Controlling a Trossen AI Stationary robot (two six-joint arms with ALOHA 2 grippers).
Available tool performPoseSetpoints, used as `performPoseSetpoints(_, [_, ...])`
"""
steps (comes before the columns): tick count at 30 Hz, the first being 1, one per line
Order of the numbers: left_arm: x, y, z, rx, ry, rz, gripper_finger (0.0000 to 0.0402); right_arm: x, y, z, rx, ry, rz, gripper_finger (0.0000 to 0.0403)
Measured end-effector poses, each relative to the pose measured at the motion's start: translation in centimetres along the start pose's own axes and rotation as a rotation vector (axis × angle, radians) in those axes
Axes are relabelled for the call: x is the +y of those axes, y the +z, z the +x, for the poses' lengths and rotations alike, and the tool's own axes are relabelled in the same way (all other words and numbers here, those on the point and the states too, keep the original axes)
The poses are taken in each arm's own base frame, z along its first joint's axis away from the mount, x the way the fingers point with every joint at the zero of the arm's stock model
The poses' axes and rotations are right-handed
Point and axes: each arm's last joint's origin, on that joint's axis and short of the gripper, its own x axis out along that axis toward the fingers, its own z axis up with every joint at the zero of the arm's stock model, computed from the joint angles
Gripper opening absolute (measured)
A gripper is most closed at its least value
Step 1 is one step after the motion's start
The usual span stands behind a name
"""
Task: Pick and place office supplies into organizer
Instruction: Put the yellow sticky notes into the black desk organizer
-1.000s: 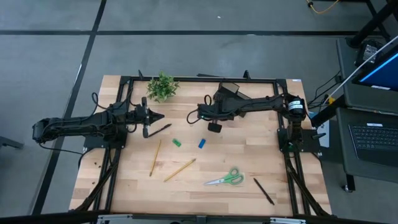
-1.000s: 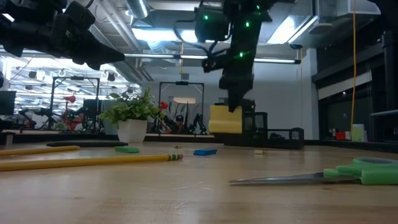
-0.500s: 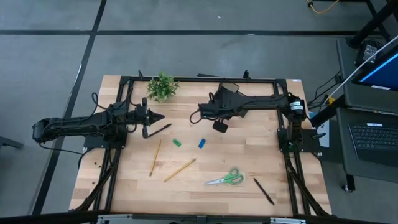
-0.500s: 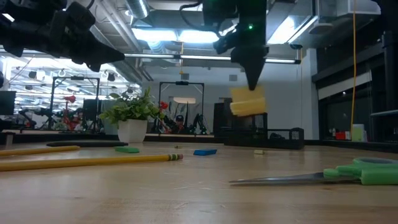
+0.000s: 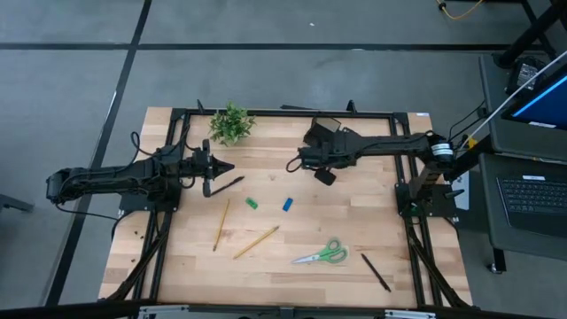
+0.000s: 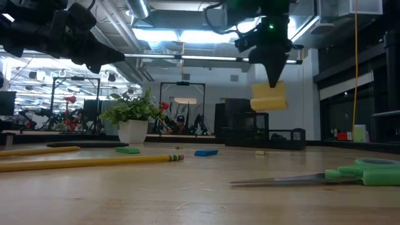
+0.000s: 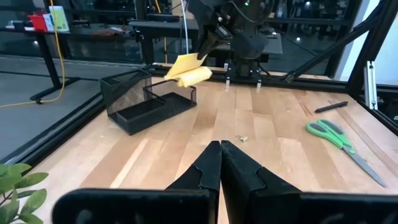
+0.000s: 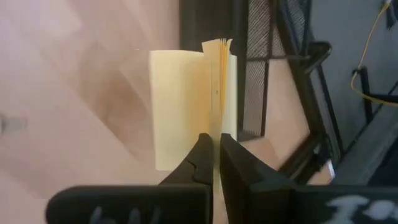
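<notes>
While the left gripper [image 7: 219, 163] waits with jaws together, the right gripper [image 8: 213, 152] clamps the pad [image 8: 186, 102] above the organizer [image 7: 146, 101].

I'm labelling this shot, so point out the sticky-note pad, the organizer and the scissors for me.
sticky-note pad [image 6: 269, 100]: low view, middle of its yellow face.
organizer [image 7: 132, 93]: left wrist view, mesh wall of the upright compartment.
scissors [image 5: 333, 252]: high view, green handles.

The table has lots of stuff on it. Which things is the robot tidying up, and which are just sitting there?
For the job: sticky-note pad held by the right gripper, organizer, scissors, two pencils, two pens, green eraser, blue eraser.

Just there: potted plant, idle left gripper.
</notes>
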Motion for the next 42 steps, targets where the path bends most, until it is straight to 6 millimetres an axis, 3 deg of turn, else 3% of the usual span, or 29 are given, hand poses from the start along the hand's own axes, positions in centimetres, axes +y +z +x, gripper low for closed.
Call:
performPoseSetpoints(5, [0.0, 0.1, 0.0, -0.007, 0.001, -0.001, 0.0004, -0.8, -1.9, 1.1, -0.058, 0.016, 0.014, 0.0012])
performPoseSetpoints(12, [0.0, 0.1, 0.0, -0.008, 0.009, -0.009, 0.0004, -1.7, -4.0, 4.4, -0.026, -0.041, 0.05, 0.0012])
performPoseSetpoints(20, [0.1, 0.1, 0.0, -0.009, 0.019, -0.009, 0.0004, -2.0, -3.4, 7.3, -0.096, -0.036, 0.039, 0.0012])
performPoseSetpoints(27, [0.1, 0.1, 0.0, -0.008, 0.019, -0.009, 0.0004, -3.2, -3.2, 8.0, -0.069, -0.064, 0.037, 0.0012])
performPoseSetpoints(42, [0.1, 0.1, 0.0, -0.008, 0.019, -0.009, 0.0004, -3.4, -3.7, 8.2, -0.027, -0.066, 0.034, 0.0012])
